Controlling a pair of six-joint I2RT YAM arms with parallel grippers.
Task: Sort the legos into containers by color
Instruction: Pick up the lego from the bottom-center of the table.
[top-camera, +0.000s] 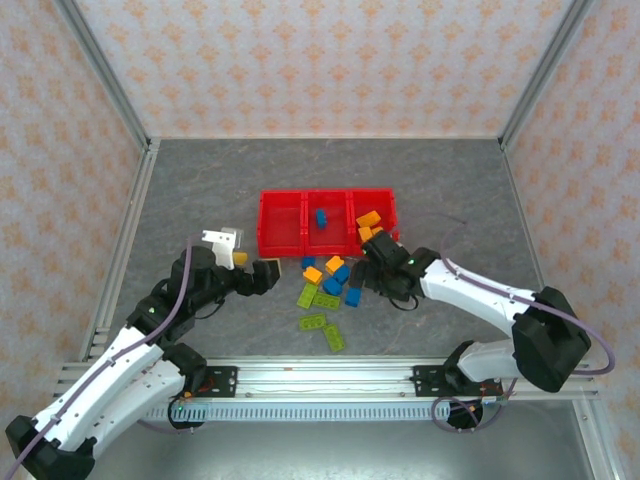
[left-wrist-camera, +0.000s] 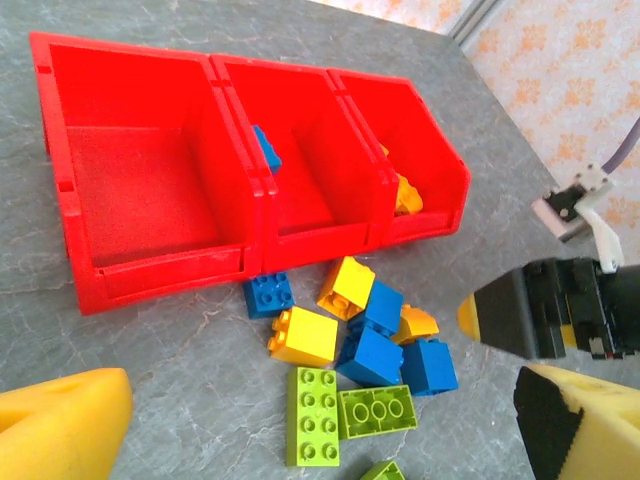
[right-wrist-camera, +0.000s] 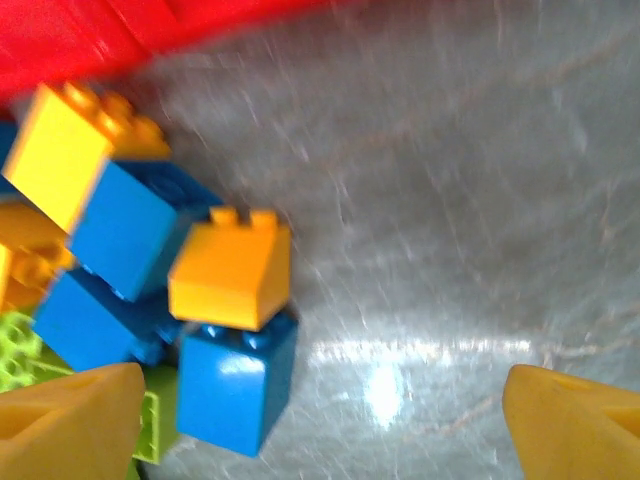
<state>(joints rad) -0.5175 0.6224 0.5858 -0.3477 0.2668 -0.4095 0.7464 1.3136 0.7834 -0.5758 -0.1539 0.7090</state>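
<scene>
- The three bright red plastic open-top bins (top-camera: 262, 225) stand joined in a row at the middle of the grey worktop (top-camera: 200, 190). A blue studded brick (top-camera: 320, 217) lies in the middle bin, and orange-yellow bricks (top-camera: 370, 221) lie in the right one.
- The loose pile of small lime green, blue and orange-yellow plastic bricks (top-camera: 325, 285) lies on the worktop just in front of the bins, between the two hands. Two lime green flat bricks (top-camera: 324, 330) lie slightly apart on its near side.
- Left hand (left-wrist-camera: 325, 435) — its yellow-padded fingers (left-wrist-camera: 60, 430) are spread wide with nothing between them, just left of the pile.
- Right hand (right-wrist-camera: 320, 425) — its fingers are wide apart and grip nothing, at the pile's right edge. It is near an orange-yellow sloped brick (right-wrist-camera: 232, 275) that lies just behind a blue block (right-wrist-camera: 235, 385).
</scene>
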